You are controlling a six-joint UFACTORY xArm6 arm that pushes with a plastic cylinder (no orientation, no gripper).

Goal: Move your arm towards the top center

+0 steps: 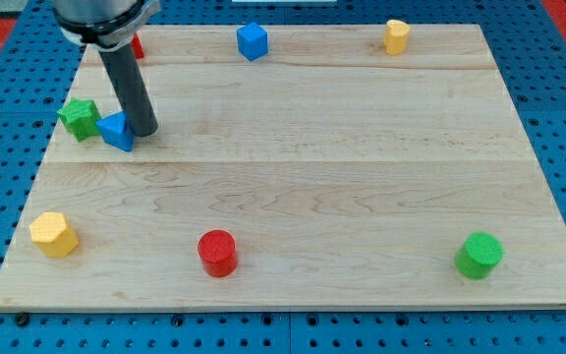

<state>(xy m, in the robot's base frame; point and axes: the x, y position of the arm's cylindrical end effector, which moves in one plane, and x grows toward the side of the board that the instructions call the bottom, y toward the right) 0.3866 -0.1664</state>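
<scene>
My tip rests on the wooden board at the view's left, touching or just right of a blue triangular block. A green star-shaped block sits just left of the blue one. The dark rod rises from the tip toward the view's top left. A blue cube stands at the top centre of the board, well up and to the right of my tip. A red block at the top left is partly hidden behind the rod.
A yellow block stands at the top right. A yellow hexagonal block is at the bottom left, a red cylinder at the bottom centre, a green cylinder at the bottom right. Blue pegboard surrounds the board.
</scene>
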